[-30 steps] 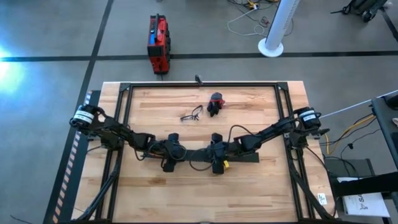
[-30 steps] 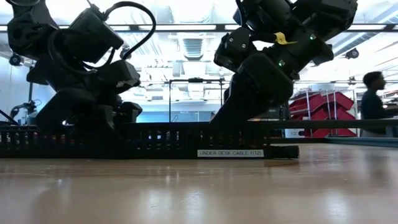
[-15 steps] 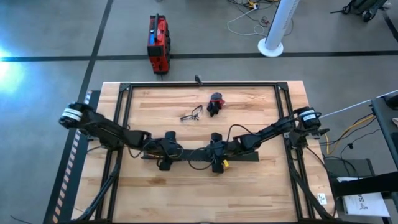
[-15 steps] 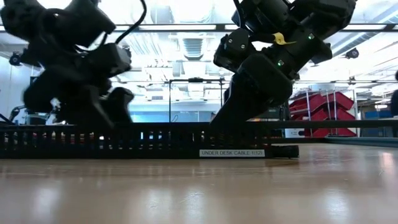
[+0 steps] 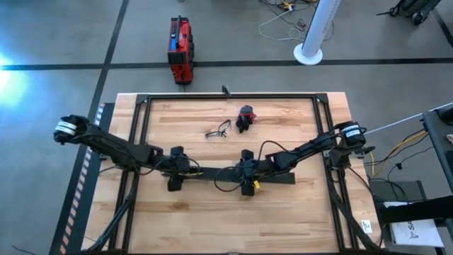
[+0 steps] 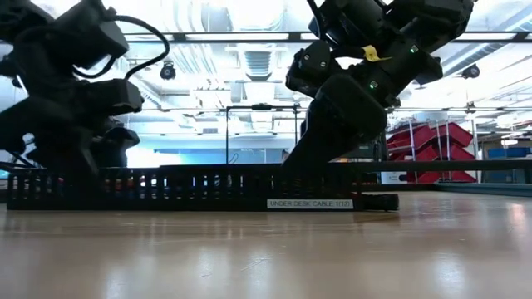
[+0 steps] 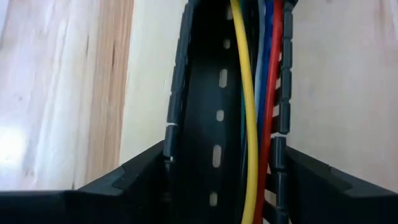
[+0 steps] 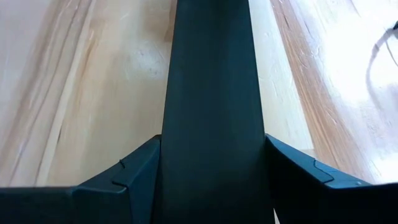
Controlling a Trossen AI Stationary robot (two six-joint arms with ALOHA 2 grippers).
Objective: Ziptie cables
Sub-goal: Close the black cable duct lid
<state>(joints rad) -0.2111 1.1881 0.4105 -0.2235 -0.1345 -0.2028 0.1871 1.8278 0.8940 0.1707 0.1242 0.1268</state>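
Note:
A long black slotted duct [image 5: 209,172] lies on the table between my two grippers, running left to right. The cables, yellow [image 7: 245,93], blue [image 7: 266,62] and red [image 7: 277,106], run along inside its open trough. My left gripper [image 7: 227,149] [image 5: 188,172] is open over the duct's left part, one finger outside each wall. My right gripper [image 8: 212,140] [image 5: 232,175] is part open around the duct's covered stretch [image 8: 211,74], right of the middle. The ziptie does not show in any view. My left gripper stands with its fingers [image 7: 140,180] close beside the duct's two slotted walls; I cannot tell whether they touch. My right gripper pinches the covered duct across its width, a finger on each long side [image 8: 166,155]. It slants down from the table's right and points along the duct. The duct lies flat on the table [image 6: 208,187].
A pair of glasses [image 5: 218,130] and a red-and-black lump [image 5: 245,117] lie on the table's far half. A black frame [image 5: 226,96] runs around the tabletop. A red case [image 5: 180,49] stands on the floor beyond the table.
My left gripper has gone along the duct toward the table's left edge and has risen a little, its arm drawing back. The duct and my right gripper have kept still.

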